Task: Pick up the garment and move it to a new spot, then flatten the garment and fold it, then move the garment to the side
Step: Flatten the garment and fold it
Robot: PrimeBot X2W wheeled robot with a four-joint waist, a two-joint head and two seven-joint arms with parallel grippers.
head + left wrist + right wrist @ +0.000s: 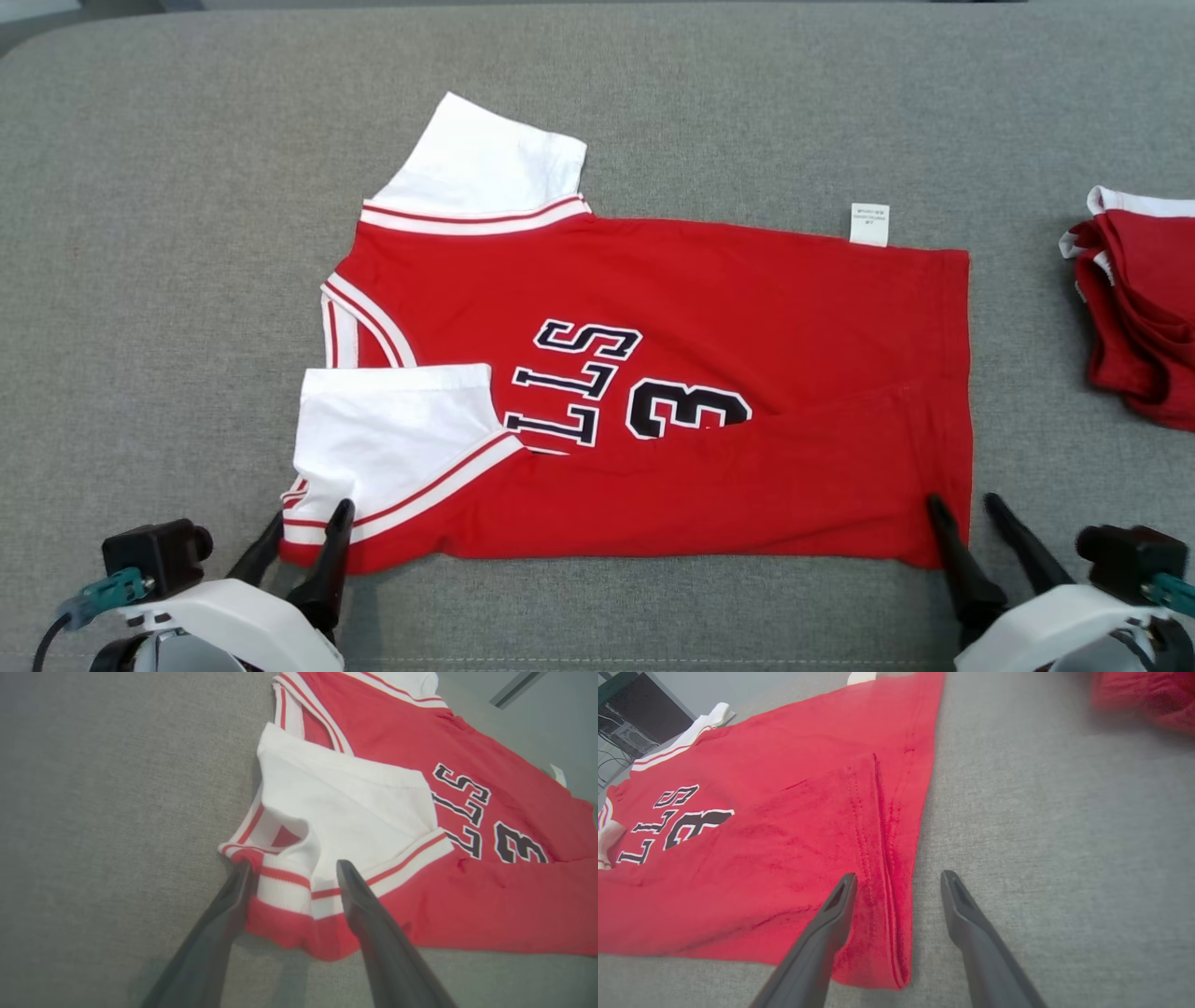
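The garment [747, 308], a red jersey with white sleeves, lies spread across the middle of the grey fabric surface [140, 280], collar toward its left edge and hem toward its right. Its near long side is turned over onto the body, hiding part of the number, so the first lengthwise fold looks done. The near white sleeve [392, 429] lies on top of that fold. Both grippers sit at the near edge, one at each end of the folded strip. That is the sensible spacing for lifting a long edge evenly. The left gripper [310, 513] has its fingers parted and astride the striped sleeve corner, not closed on it. The right gripper [962, 501] is likewise parted, one finger over the hem corner and one just beside it on bare fabric. A second red garment pile [1134, 299] waits at the right edge — probably where this one goes.
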